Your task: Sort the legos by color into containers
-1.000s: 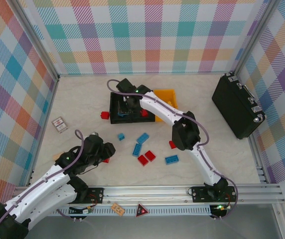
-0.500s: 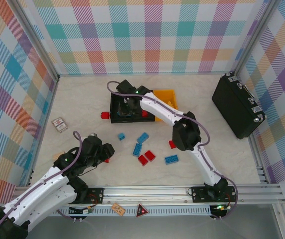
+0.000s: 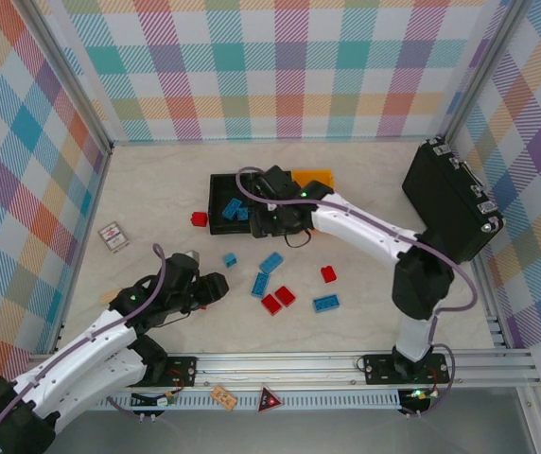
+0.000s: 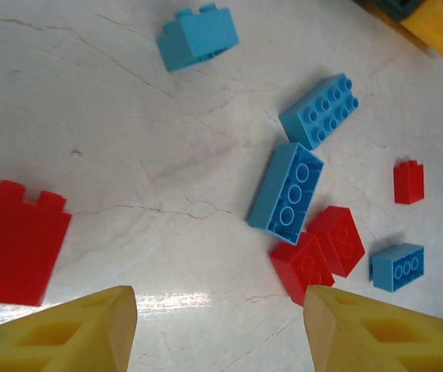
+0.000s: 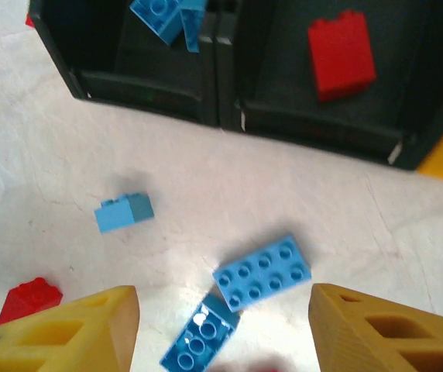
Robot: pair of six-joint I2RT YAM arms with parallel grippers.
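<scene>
**Both Jaws Wide and Empty, Loose Legos Mid-Table**

A card (image 3: 113,236) lies alone near the left wall, with bare table (image 3: 148,180) all round it. The left gripper (image 3: 217,288) hangs low toward the front edge, jaws wide apart and empty. Its wrist view shows a red lego (image 4: 16,242) just beside one finger (image 4: 74,333) and more legos scattered ahead. A red brick (image 3: 198,219) sits just outside the left wall of the black bins (image 5: 152,85). The first bin holds blue legos (image 3: 235,210), the second a single red lego (image 5: 341,53). The yellow bin (image 3: 316,178) joins on their right. The right gripper (image 3: 277,225) hovers at the bins' front rim, jaws wide, nothing held. In front, loose legos (image 3: 260,284), blue and red, are scattered between the arms, two reds touching. Open table separates them from the case (image 3: 450,199) against the right wall.
</scene>
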